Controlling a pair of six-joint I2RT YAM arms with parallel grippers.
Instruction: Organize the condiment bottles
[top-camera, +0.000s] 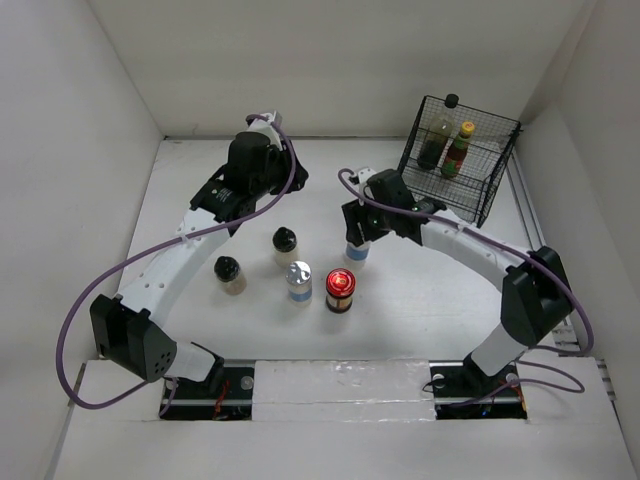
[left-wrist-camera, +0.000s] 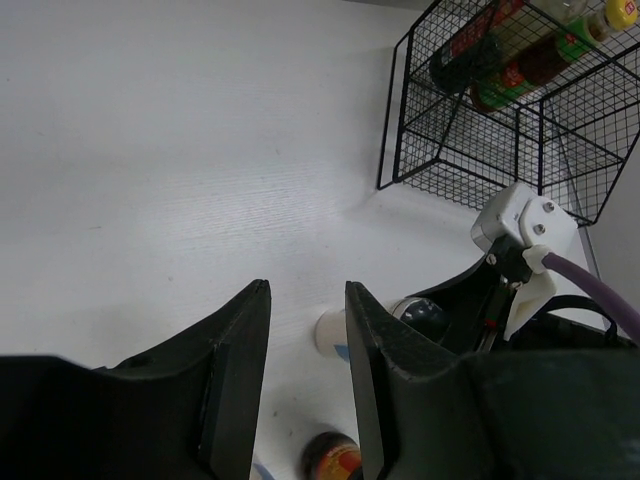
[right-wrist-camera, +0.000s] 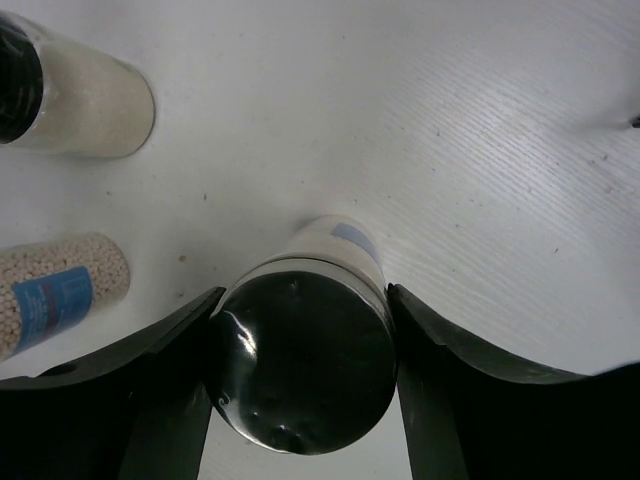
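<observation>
My right gripper (top-camera: 358, 236) (right-wrist-camera: 303, 292) is shut on a silver-lidded blue-label jar (top-camera: 357, 251) (right-wrist-camera: 300, 365) that stands on the table; both fingers press the sides of its lid. My left gripper (top-camera: 256, 168) (left-wrist-camera: 306, 290) hovers open over the far table with nothing between its fingers. Standing free on the table are two black-capped beige jars (top-camera: 285, 246) (top-camera: 230, 274), a second silver-lidded jar (top-camera: 299, 282) and a red-lidded jar (top-camera: 340, 290). A tall dark bottle (top-camera: 437, 135) and a yellow-capped bottle (top-camera: 459, 148) stand in the black wire basket (top-camera: 495, 190).
The basket sits at the back right near the side wall. White walls close in the table on three sides. Purple cables loop off both arms. In the left wrist view the right arm's wrist (left-wrist-camera: 520, 230) lies between my left gripper and the basket (left-wrist-camera: 420, 140).
</observation>
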